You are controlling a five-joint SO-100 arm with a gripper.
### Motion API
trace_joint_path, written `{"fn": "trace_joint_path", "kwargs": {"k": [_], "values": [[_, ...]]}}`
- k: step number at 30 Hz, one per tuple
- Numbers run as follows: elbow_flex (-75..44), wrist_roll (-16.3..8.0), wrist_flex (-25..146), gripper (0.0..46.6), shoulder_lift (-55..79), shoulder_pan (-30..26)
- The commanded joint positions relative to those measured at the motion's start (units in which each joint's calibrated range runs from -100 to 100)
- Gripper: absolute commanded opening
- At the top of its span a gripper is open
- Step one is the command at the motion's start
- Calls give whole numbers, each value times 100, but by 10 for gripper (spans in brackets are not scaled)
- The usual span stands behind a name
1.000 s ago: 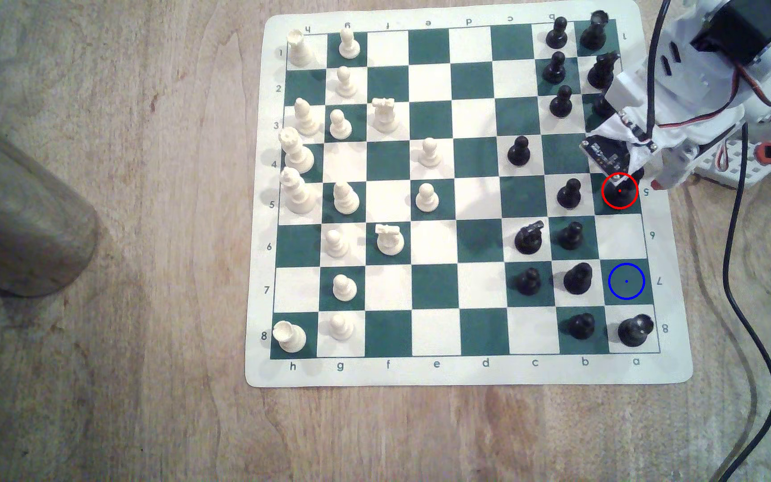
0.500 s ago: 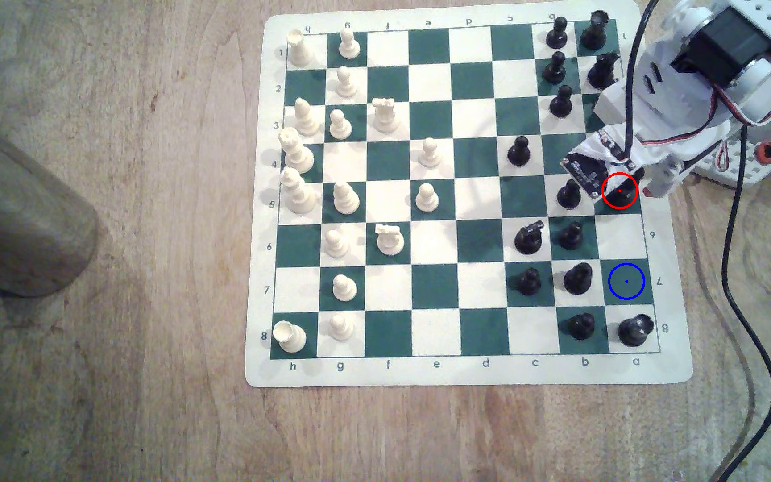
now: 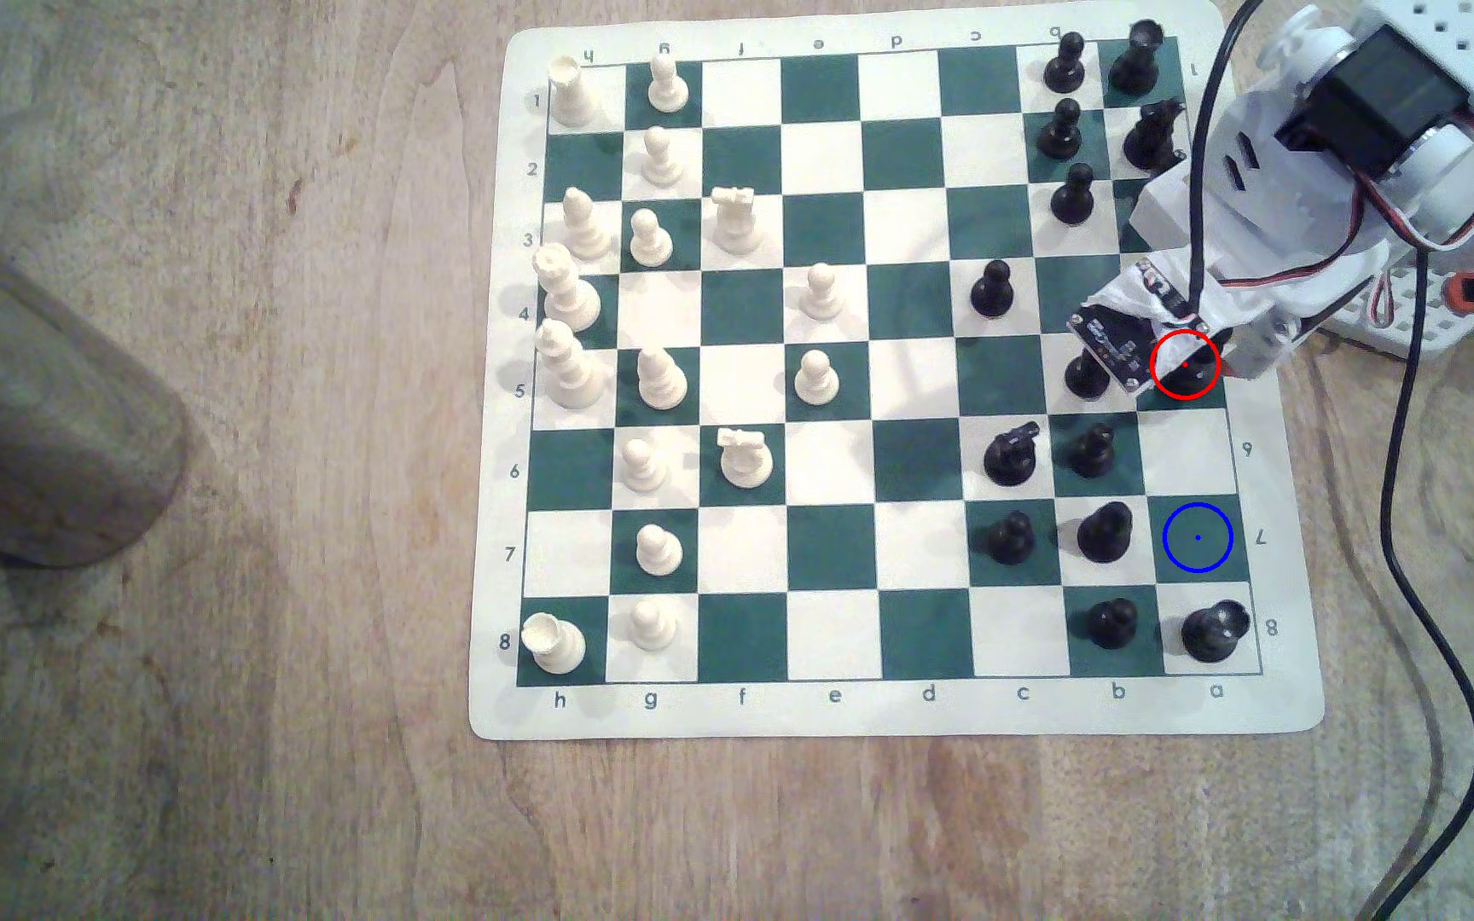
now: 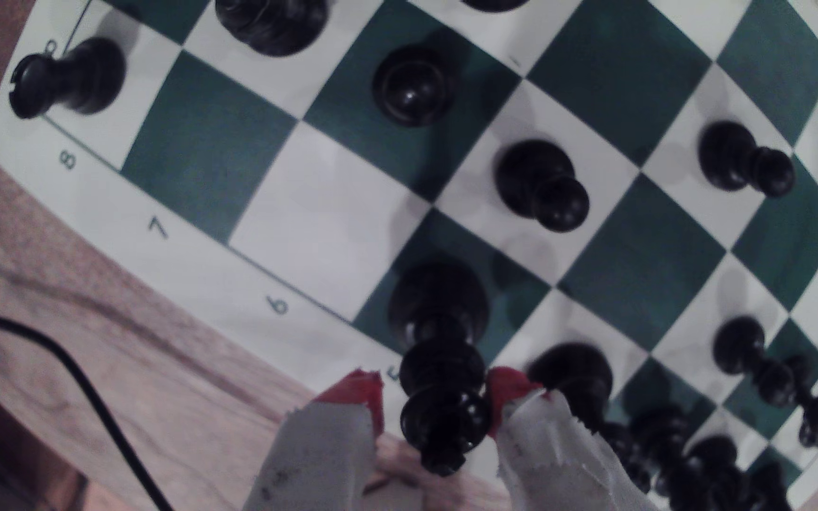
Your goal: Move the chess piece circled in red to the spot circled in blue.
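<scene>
Black king (image 4: 439, 373) upright on red-ringed green edge square, row 5; jaws (image 4: 434, 400) parted either side of crown, red tips (image 4: 355, 393) not touching. Black pawn (image 3: 1086, 376) just beside. Blue-ringed square (image 3: 1197, 537) two rows off, bare. Vinyl board (image 3: 893, 708) on wooden table (image 3: 273, 620); black cable (image 3: 1425, 576) alongside.

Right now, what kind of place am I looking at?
Probably a home or hobby workbench: a roll-up green-and-white chess mat lies on a bare wooden tabletop, with a small white robot arm and loose black cables beside it.
</scene>
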Motion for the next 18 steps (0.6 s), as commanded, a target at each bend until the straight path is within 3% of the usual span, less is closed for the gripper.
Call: {"fn": "trace_joint_path", "kwargs": {"k": [1, 6, 8, 14, 18], "values": [[-74, -24, -28, 97, 37, -25], [-74, 0, -20, 63, 28, -33], [-83, 0, 12, 3, 54, -41], [-391, -5, 225, 3, 20, 29], [-1234, 0, 815, 3, -235, 170]]}}
